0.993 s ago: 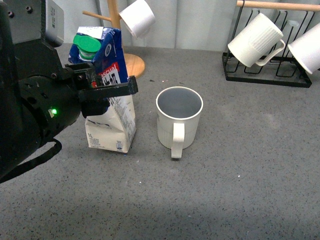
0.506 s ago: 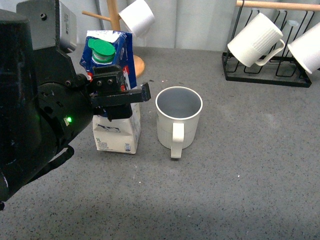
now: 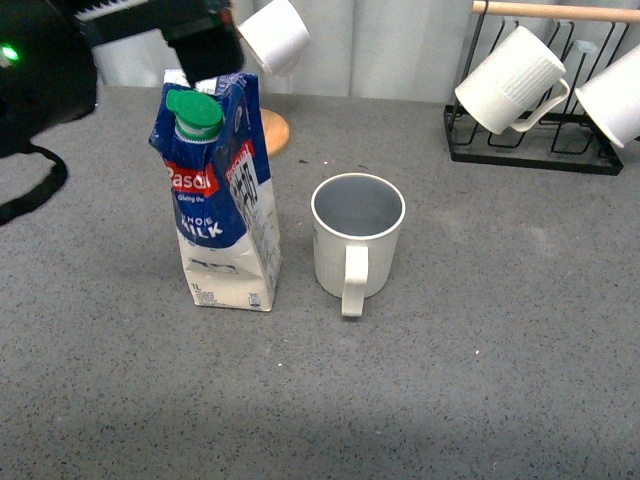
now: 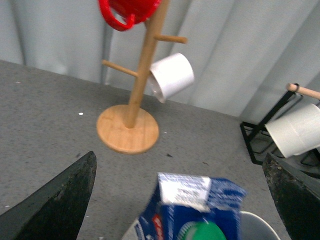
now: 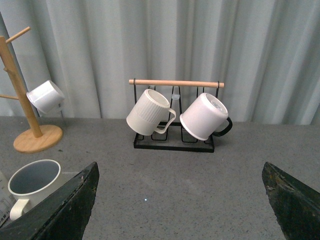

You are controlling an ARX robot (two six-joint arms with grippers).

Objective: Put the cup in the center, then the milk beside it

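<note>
The milk, a blue and cream carton with a green cap, stands upright on the grey table. It is just left of the cup, a smooth cream mug with its handle toward me. A narrow gap separates them. My left gripper hangs open above and in front of the milk, touching nothing; the cup's rim shows beside the carton. In the front view that arm fills the top left corner. My right gripper is open over bare table, well right of the cup.
Behind the milk stands a wooden mug tree with a smooth white cup and a red mug. A black wire rack at the back right holds a ribbed mug and another white mug.
My left gripper let go of the milk and lifted up and back. The carton, tilted a second ago, now stands upright a little nearer the cup.
</note>
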